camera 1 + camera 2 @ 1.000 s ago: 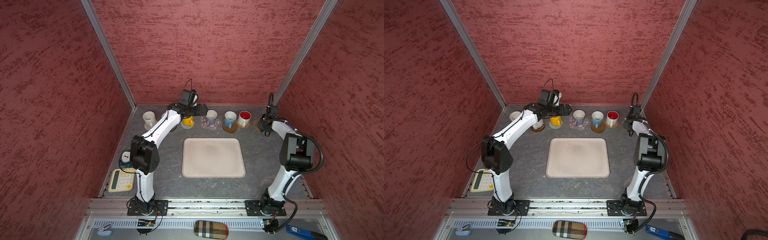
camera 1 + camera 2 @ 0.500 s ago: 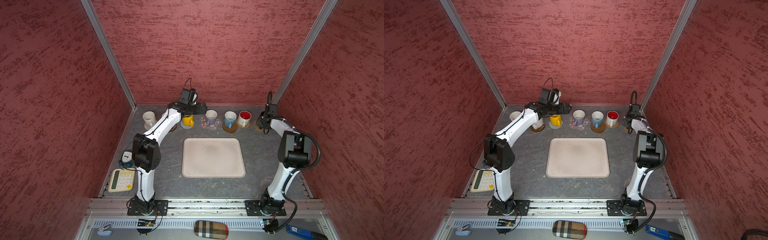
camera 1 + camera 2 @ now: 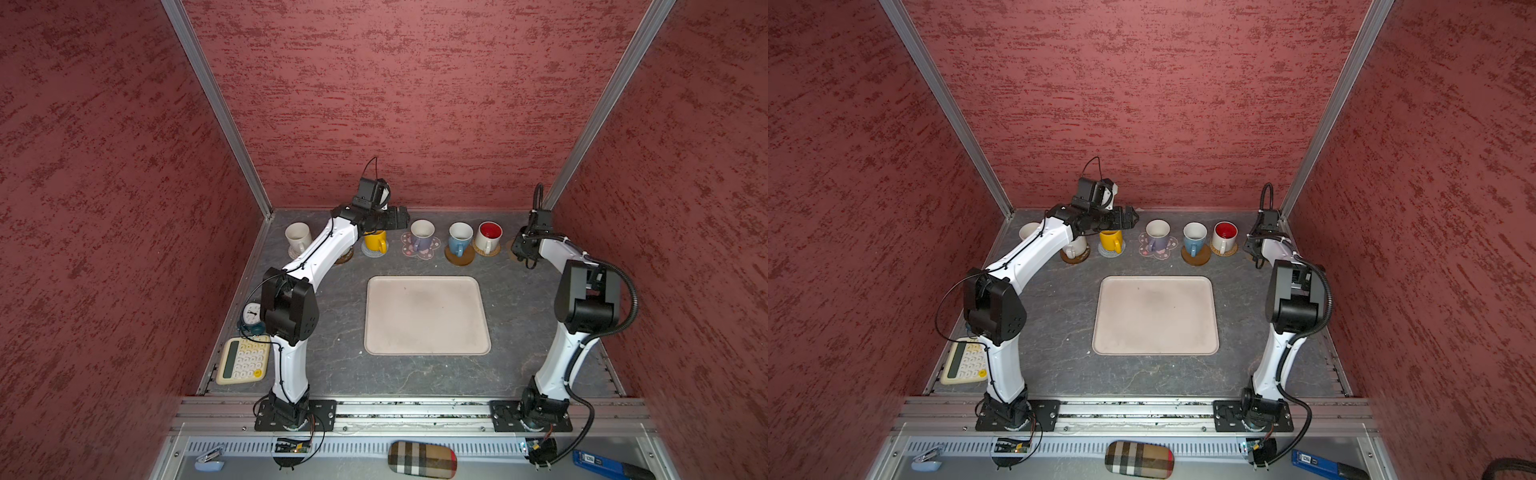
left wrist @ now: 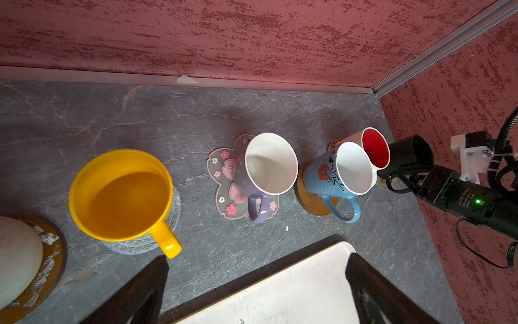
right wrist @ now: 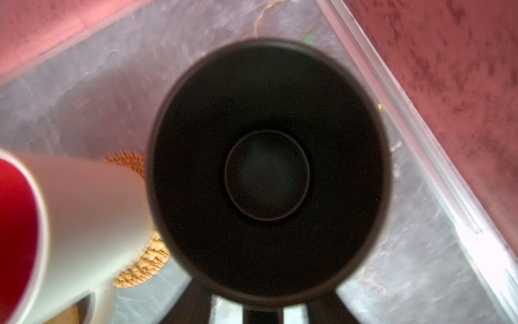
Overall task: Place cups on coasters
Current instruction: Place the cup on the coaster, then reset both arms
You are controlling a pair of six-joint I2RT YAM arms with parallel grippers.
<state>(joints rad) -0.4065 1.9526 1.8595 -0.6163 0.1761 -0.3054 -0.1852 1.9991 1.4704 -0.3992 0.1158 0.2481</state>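
Black jaws of the right gripper [image 5: 263, 311] have just sprung apart, daylight showing either side of the handle, so the black mug [image 5: 266, 174] stands released by the right wall, over a tan sliver of coaster [image 3: 510, 248]. Next along, the red-lined mug [image 3: 488, 237] sits on its rattan round [image 5: 140, 266]. Left gripper [image 3: 1126, 219] hangs wide open above the yellow mug [image 3: 1111, 240]. I can't yet say retreat is all that remains.

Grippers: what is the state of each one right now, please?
Left gripper: open, holding nothing.
Right gripper: at the black mug; about half open and still opening.
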